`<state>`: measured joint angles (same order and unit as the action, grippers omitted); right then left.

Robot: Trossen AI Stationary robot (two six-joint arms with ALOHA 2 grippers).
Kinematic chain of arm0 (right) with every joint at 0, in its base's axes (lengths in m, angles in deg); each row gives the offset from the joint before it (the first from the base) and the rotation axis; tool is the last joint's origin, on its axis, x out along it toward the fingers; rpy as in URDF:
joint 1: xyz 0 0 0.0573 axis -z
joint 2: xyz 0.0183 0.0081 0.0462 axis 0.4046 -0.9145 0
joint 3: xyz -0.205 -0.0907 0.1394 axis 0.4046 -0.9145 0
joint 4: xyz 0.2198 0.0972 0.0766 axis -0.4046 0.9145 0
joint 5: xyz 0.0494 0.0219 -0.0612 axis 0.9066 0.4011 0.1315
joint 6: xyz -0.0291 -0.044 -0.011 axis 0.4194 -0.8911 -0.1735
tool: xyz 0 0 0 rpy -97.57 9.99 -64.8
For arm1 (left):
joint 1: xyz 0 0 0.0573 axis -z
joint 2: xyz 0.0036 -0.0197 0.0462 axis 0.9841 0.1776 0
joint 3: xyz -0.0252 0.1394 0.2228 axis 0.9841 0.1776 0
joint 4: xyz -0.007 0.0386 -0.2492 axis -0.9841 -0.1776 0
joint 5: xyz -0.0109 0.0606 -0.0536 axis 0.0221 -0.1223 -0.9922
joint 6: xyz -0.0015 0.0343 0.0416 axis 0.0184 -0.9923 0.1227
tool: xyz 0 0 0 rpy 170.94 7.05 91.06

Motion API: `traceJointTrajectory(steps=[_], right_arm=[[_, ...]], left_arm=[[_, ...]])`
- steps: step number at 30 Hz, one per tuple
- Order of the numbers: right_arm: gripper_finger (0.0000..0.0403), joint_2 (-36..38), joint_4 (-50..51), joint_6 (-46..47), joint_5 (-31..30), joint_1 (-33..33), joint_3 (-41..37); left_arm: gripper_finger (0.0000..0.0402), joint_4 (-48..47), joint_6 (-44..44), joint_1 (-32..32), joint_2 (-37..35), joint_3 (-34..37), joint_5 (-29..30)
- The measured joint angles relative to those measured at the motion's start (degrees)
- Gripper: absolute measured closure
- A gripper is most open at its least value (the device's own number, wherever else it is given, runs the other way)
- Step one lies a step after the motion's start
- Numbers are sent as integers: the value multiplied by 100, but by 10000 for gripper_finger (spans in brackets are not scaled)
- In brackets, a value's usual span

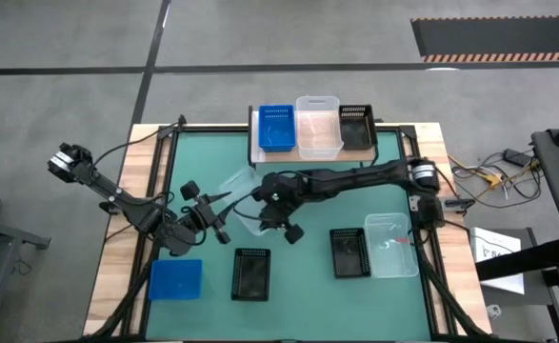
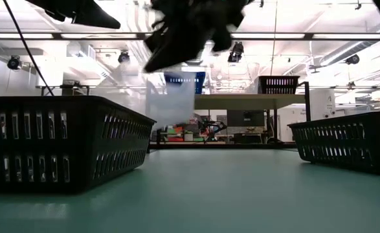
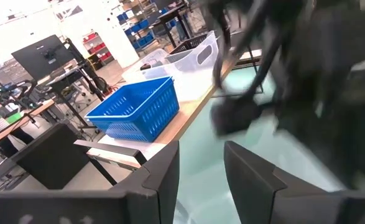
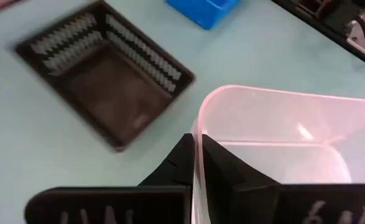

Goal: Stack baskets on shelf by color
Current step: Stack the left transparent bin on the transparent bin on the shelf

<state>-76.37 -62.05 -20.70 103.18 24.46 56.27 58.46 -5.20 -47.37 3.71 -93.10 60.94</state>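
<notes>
My right gripper (image 1: 263,197) is shut on a clear basket (image 1: 240,184) and holds it in the air over the table's middle. The low view shows that basket (image 2: 170,97) hanging clear of the table under the gripper (image 2: 177,39). My left gripper (image 1: 224,217) is open just beside it, on its left, and touches nothing. The shelf (image 1: 359,152) at the far edge carries one blue basket (image 1: 277,128), one clear basket (image 1: 318,126) and one black basket (image 1: 357,127) side by side. On the table stand a blue basket (image 1: 176,279), two black baskets (image 1: 251,273) (image 1: 349,252) and a clear basket (image 1: 391,245). My right gripper (image 4: 196,155) pinches the clear basket's wall at its rim (image 4: 198,118), one finger inside and one outside. The fingers come from above, slanting down. The basket is lifted clear of the table and hangs tilted below the fingers.
The green table (image 1: 308,286) has wooden borders and black rails along its sides. Cables run along the left and right edges. In the low view two black baskets (image 2: 54,139) (image 2: 351,139) stand close to the camera, with open green surface between them.
</notes>
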Motion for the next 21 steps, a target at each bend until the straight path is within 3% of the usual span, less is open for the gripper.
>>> traceJointTrajectory(steps=[10, 18, 21], right_arm=[[394, 1464, 1575, 517, -418, -511, -9], [394, 2473, 1794, 825, -2368, -950, -9], [394, 2770, 1791, 842, -2753, -834, -9]], left_arm=[[291, 126, -2, 0, -2, 2, 0], [291, 168, -4, -2, -2, 2, 0], [291, 170, -4, -2, -2, 2, 0]])
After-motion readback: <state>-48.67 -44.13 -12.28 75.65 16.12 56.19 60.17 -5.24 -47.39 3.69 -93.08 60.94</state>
